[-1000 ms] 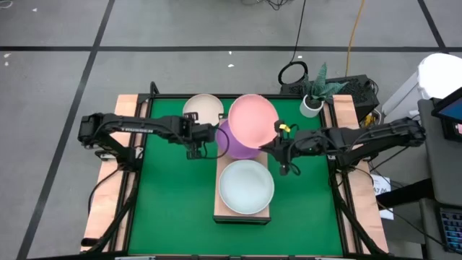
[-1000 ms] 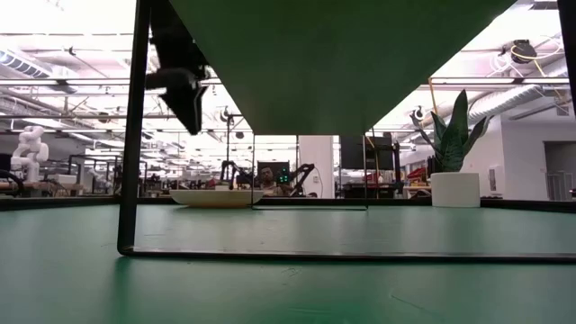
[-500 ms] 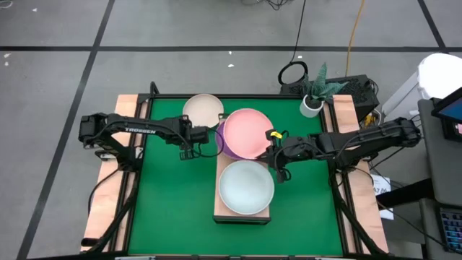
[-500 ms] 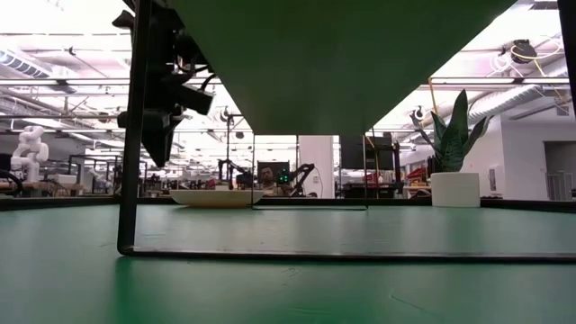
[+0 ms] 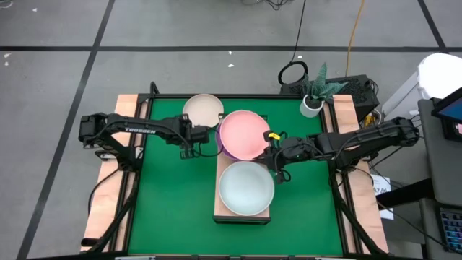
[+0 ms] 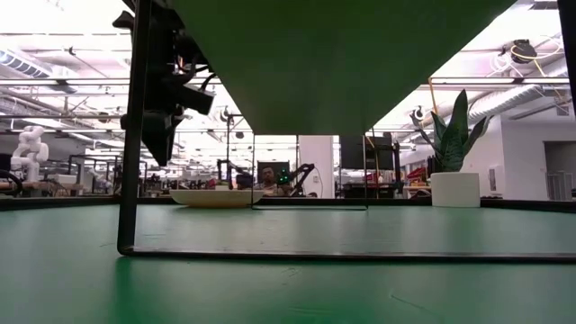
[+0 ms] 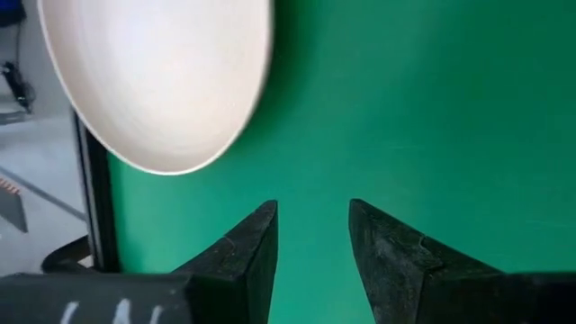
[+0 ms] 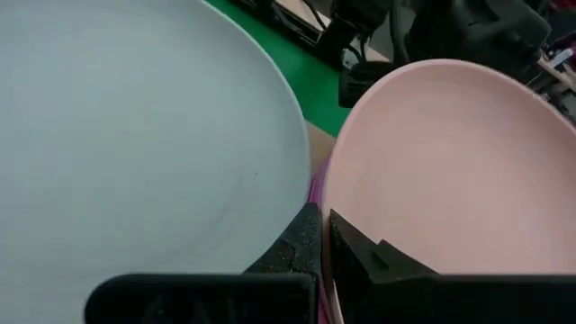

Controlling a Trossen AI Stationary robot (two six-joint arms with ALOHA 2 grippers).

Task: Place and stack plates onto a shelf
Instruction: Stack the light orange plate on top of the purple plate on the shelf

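A pale pink plate (image 5: pixel 245 134) lies nearly level on top of a purple plate (image 5: pixel 221 141) at the far end of the light-wood shelf (image 5: pixel 217 212). A pale blue-white plate (image 5: pixel 246 188) rests on the shelf's near end. A cream plate (image 5: pixel 203 110) sits on the green mat by the far edge. My right gripper (image 5: pixel 272 154) is shut on the pink plate at its right side. My left gripper (image 5: pixel 192 144) hangs open over the mat, left of the shelf and near the cream plate (image 7: pixel 162 81). My right gripper pinches the pink plate's rim (image 8: pixel 329 205) between its two fingers (image 8: pixel 367 256), on the side toward the table's right and near edge. The fingers come slanting down from the right. The plate lies almost flat over the purple plate's rim (image 8: pixel 315 191); whether it rests there I cannot tell.
A potted plant (image 5: pixel 313 97) stands at the table's far right corner. Wooden strips (image 5: pixel 124 155) line both sides of the mat. The shelf stands on thin black legs (image 6: pixel 131 135). Open mat (image 5: pixel 173 202) lies left and right of the shelf.
My right gripper has moved left, toward the near edge and down, bringing the pink plate from a raised tilt by the far edge to nearly flat over the purple plate. My left gripper has drawn back slightly toward the table's left.
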